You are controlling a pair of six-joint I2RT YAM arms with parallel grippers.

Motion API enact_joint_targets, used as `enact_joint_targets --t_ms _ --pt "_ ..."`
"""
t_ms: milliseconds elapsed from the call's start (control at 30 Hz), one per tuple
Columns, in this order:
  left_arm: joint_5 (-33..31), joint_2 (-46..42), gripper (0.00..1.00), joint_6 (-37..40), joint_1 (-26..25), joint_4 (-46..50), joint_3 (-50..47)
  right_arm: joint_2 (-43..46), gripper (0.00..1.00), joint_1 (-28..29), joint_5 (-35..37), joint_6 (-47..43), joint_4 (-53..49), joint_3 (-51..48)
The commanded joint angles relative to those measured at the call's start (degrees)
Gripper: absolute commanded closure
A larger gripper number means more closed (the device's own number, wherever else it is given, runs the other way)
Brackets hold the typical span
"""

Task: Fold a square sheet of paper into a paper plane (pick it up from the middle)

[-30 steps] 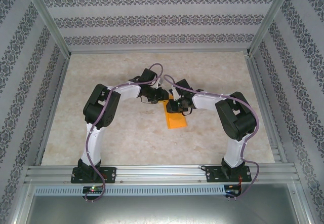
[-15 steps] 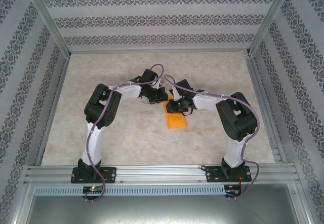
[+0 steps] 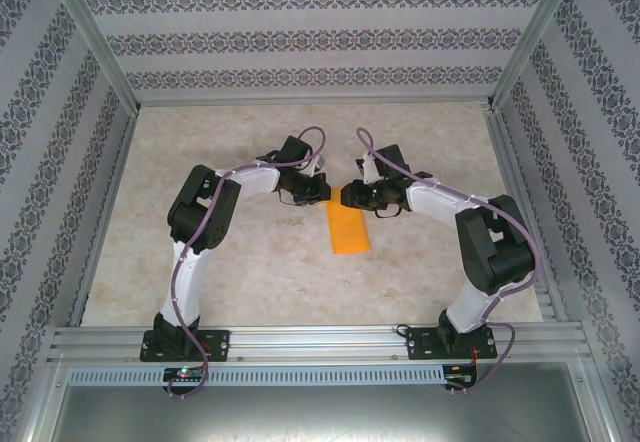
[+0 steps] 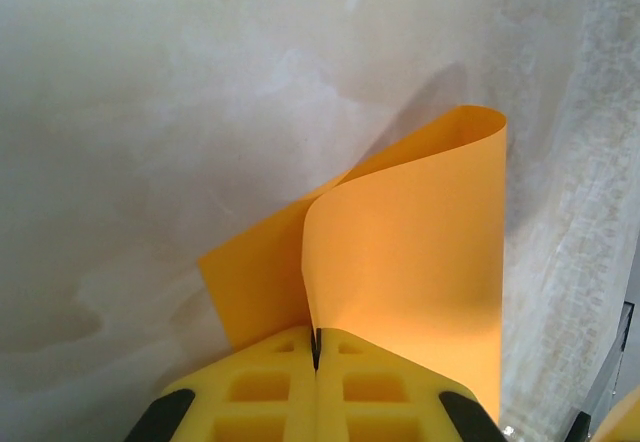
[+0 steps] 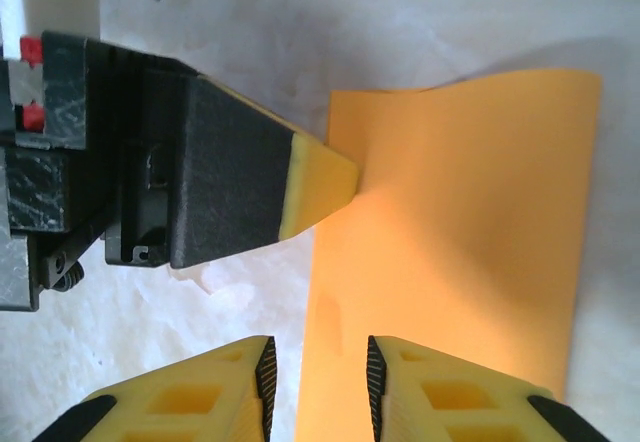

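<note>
Square sheet of paper (image 3: pixel 349 228) lies near the middle of the pale marbled worktop (image 3: pixel 230 262), between the two arms, as a narrow orange strip running from the grippers toward the near edge. A second ago its far end was hidden under the right gripper; now most of the strip is uncovered in the top view, and it has not shifted on the worktop.

The left gripper (image 4: pixel 316 340) sits at the strip's far left corner, where it was before. Its jaws, partly apart a second ago, are now pressed together on the paper's edge. From its wrist view the upper layer curls up out of the pinch in a soft loop, while the lower layer stays flat on the worktop.

The right gripper (image 5: pixel 318 354) has lifted off the paper and drawn back to the right, and its whole arm has swung outward with it. Its jaws have widened and now stand apart with a clear gap, holding nothing; the paper's edge lies on the worktop below them
</note>
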State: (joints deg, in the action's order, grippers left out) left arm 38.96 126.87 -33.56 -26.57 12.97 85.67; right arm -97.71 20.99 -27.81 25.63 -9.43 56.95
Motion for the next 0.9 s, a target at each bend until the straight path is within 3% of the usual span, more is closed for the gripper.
enact_joint_targets --t_ms 0,867 --pt "-0.8 2.2 1.00 2.3 -0.2 3.0 1.1 -1.0 0.68 -0.7 -1.9 -0.2 -0.4 1.2" --pt "-4.4 1.6 1.00 7.1 -0.2 8.2 1.2 -14.5 0.74 -1.7 1.9 -2.8 -4.5 11.9"
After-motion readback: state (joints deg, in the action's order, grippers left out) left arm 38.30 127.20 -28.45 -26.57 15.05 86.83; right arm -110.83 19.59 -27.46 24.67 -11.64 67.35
